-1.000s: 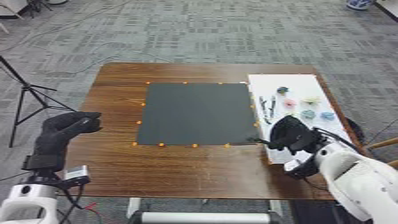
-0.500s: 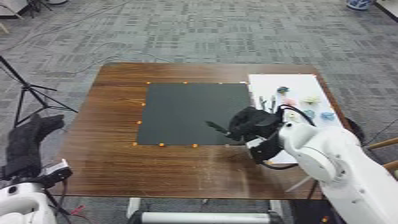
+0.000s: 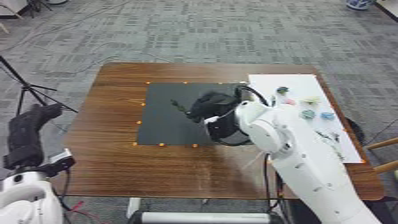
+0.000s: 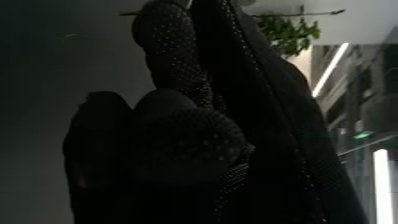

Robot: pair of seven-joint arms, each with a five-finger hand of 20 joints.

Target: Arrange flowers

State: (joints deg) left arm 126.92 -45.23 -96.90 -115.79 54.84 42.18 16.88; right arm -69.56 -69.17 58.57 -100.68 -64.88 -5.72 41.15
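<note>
Over the dark mat (image 3: 164, 131), my right hand (image 3: 213, 105) has its fingers curled, with a thin green sprig (image 3: 179, 105) sticking out on its left side. In the right wrist view, the right hand (image 4: 191, 142) pinches the sprig's stem, and green leaves (image 4: 289, 34) show beside the fingertips. Off the table's left edge is my left hand (image 3: 29, 127), its fingers loosely extended. The white board (image 3: 275, 81) bears a dark blue flower (image 3: 282, 90), a pink flower (image 3: 289, 101), a cream flower (image 3: 310, 100) and two light blue flowers (image 3: 307, 114).
Orange markers line the mat's edges on the brown table (image 3: 115, 165). My right forearm crosses the board's lower part, where more thin stems lie. A black tripod (image 3: 28, 87) stands left of the table, and a wooden chair (image 3: 387, 145) is at the right.
My right hand has moved left and away from me, from the white board to over the mat, carrying the sprig. The left hand has drawn back leftward off the table.
</note>
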